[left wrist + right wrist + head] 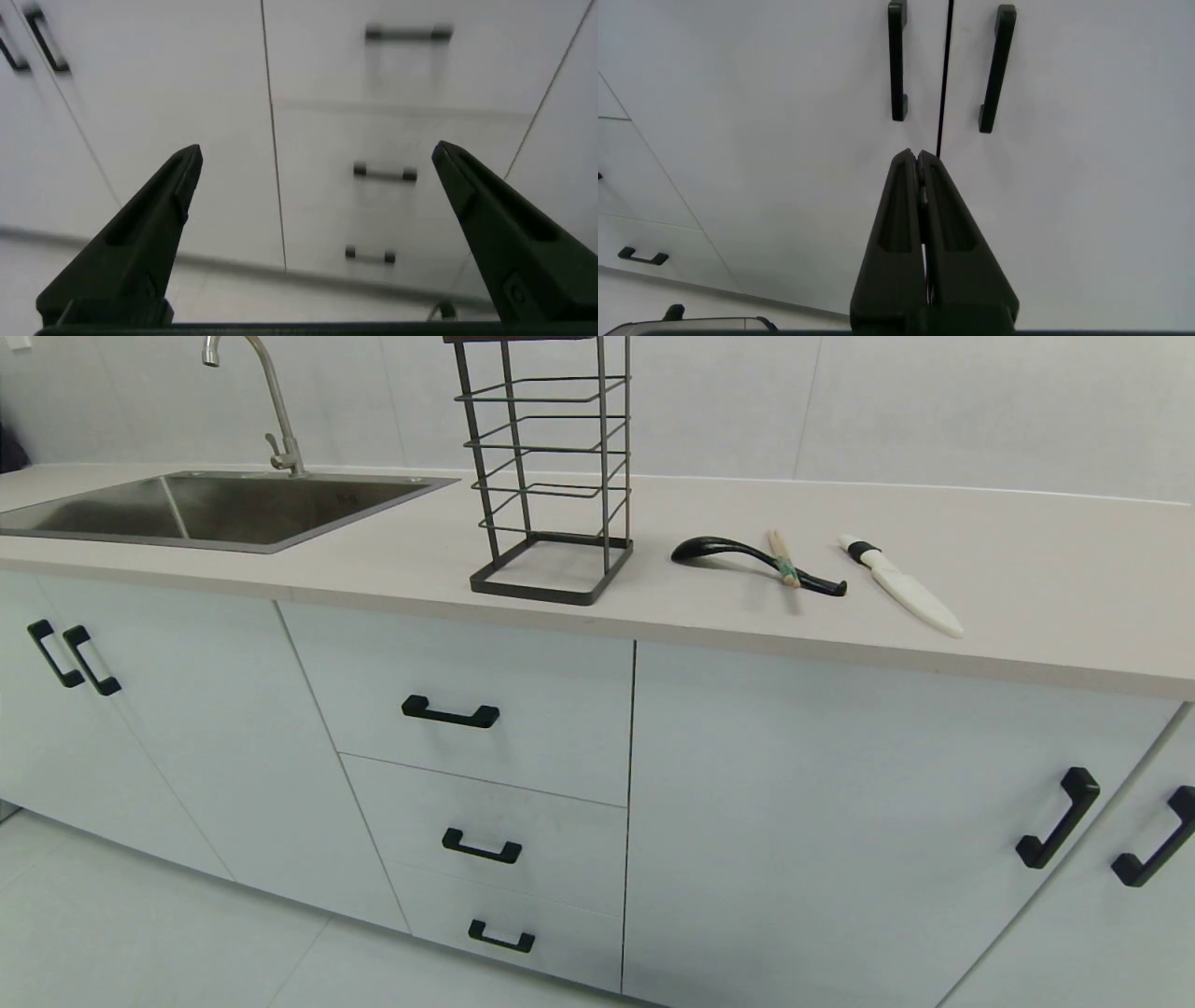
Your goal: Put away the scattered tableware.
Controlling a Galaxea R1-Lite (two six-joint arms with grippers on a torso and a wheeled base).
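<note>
One knife (901, 584) (white), one ladle (700, 549), chopsticks (782, 562)

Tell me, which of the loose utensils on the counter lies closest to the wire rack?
The black curved ladle; the wooden chopsticks and white knife lie farther from the black wire rack.

Left hand (316, 149), right hand (920, 154): black (wedge-fingered).
</note>
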